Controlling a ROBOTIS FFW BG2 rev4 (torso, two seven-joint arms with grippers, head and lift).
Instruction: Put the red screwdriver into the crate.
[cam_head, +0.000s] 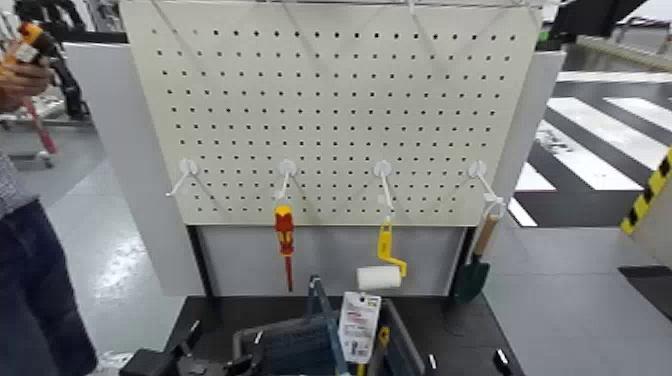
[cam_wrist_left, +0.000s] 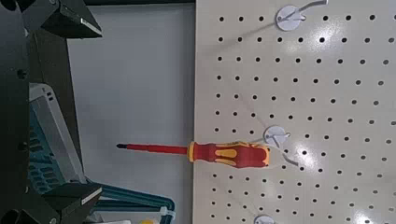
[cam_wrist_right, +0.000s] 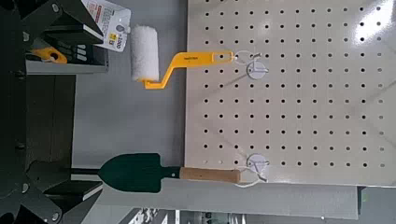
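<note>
Still early: nothing grasped. The red screwdriver (cam_head: 285, 240) hangs shaft-down from a hook on the pegboard (cam_head: 330, 100), next hook over from the yellow paint roller (cam_head: 385, 262). The crate (cam_head: 300, 345) sits below the pegboard, a tagged item already inside. My left gripper (cam_wrist_left: 56, 107) faces the screwdriver from well off, fingers spread apart. Right gripper (cam_wrist_right: 51, 117) likewise spread, facing roller and trowel (cam_wrist_right: 159, 173). Next, as I judge it: left closes in on the handle, lifts it clear of the hook.

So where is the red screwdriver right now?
The red screwdriver hangs tip down from the second hook from the left on the pegboard, left of the yellow paint roller and above the crate.
</note>
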